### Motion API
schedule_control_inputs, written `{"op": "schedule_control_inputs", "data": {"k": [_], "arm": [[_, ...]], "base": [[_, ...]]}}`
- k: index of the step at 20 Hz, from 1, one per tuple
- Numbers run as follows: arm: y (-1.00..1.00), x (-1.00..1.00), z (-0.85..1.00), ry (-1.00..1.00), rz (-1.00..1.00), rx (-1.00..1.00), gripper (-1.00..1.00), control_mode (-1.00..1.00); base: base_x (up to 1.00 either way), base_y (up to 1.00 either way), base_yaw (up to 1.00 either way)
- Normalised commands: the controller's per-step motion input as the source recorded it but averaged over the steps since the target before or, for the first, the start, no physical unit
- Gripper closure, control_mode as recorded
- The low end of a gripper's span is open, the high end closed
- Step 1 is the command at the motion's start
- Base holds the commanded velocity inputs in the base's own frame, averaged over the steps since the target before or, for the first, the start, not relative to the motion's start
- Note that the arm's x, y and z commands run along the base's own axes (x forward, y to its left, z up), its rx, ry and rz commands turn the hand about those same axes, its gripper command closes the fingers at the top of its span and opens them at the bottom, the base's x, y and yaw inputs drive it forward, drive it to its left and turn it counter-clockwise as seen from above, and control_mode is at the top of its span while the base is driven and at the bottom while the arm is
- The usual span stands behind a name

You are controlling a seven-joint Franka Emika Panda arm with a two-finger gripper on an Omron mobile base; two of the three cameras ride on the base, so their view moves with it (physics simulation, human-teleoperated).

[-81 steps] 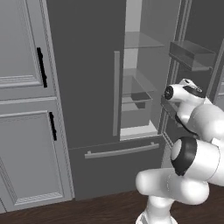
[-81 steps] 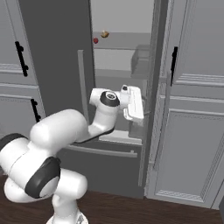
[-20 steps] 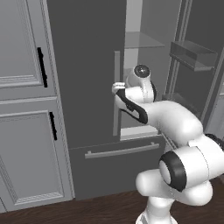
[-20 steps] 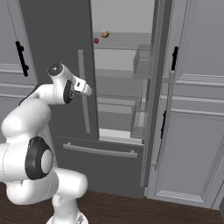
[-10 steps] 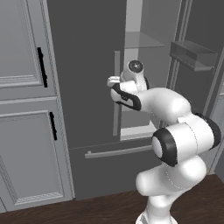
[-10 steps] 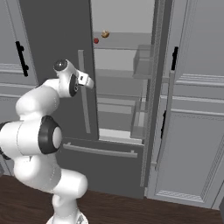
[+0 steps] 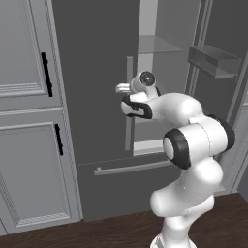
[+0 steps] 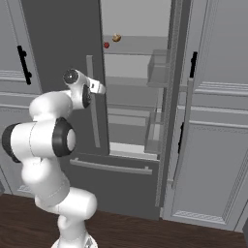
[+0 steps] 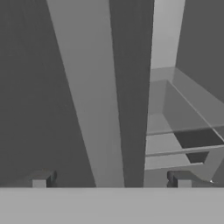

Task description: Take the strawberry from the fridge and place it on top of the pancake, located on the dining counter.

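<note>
Hand view: the pincer stands with its jaws wide apart, straddling the long light-grey handle of the fridge, gripping nothing. Past the handle, glass shelves show. The strawberry lies on an upper shelf, near a tan-brown item.

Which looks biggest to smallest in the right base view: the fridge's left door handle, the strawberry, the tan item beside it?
1. Left door handle, by far the largest.
2. Tan item, slightly bigger than the strawberry.
3. Strawberry. Both are tiny and equally far, so that gap is unsure.
</note>
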Motion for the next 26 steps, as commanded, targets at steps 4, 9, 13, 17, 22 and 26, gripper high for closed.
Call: {"op": "schedule_control_inputs", "data": {"k": [4, 9, 13, 17, 22, 26], "arm": [[0.18, 0.38, 0.00, -0.11, 0.00, -0.04, -1.00, -1.00], [-0.01, 0.50, 0.00, -0.06, 0.00, -0.03, -1.00, -1.00], [-0.06, 0.59, 0.00, -0.10, 0.00, -0.06, -1.00, -1.00], [0.00, 0.64, 0.00, -0.11, 0.00, -0.04, -1.00, -1.00], [0.04, 0.37, 0.00, -0.01, 0.00, 0.00, 1.00, -1.00], [0.14, 0.09, 0.00, 0.00, 0.00, 0.00, 1.00, -1.00]], "base": [[0.00, 0.00, 0.00], [0.00, 0.00, 0.00], [0.00, 0.00, 0.00], [0.00, 0.00, 0.00], [0.00, 0.00, 0.00], [0.00, 0.00, 0.00]]}}
